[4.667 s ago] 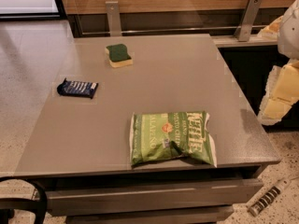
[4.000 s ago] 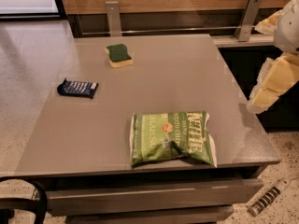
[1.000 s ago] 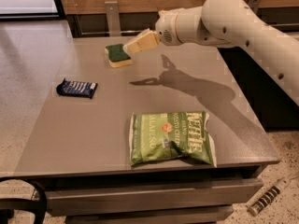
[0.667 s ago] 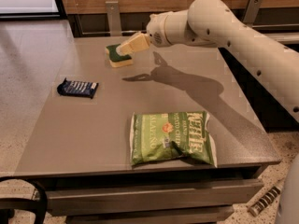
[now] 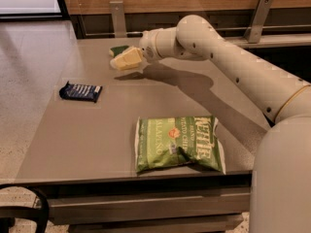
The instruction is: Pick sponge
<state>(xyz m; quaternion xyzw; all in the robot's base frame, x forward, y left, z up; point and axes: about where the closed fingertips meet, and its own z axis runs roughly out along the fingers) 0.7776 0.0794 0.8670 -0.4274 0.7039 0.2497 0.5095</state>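
Note:
The sponge (image 5: pixel 117 49) lies near the back edge of the grey table (image 5: pixel 97 135), left of centre. Only a strip of its dark green top shows; the rest is hidden behind the gripper. My gripper (image 5: pixel 116 64), with pale yellow fingers, hangs right over the sponge's near side, pointing left and down. The white arm (image 5: pixel 233 67) reaches in from the right across the table.
A dark blue snack bar wrapper (image 5: pixel 80 91) lies at the table's left side. A green chip bag (image 5: pixel 179 142) lies near the front edge. A wooden wall with metal brackets (image 5: pixel 117 16) stands behind the table. A dark object (image 5: pixel 19 216) sits at bottom left.
The arm has swung in from the right edge across the table, and the gripper has moved left and down until it covers most of the sponge. The sponge, wrapper and bag have not moved.

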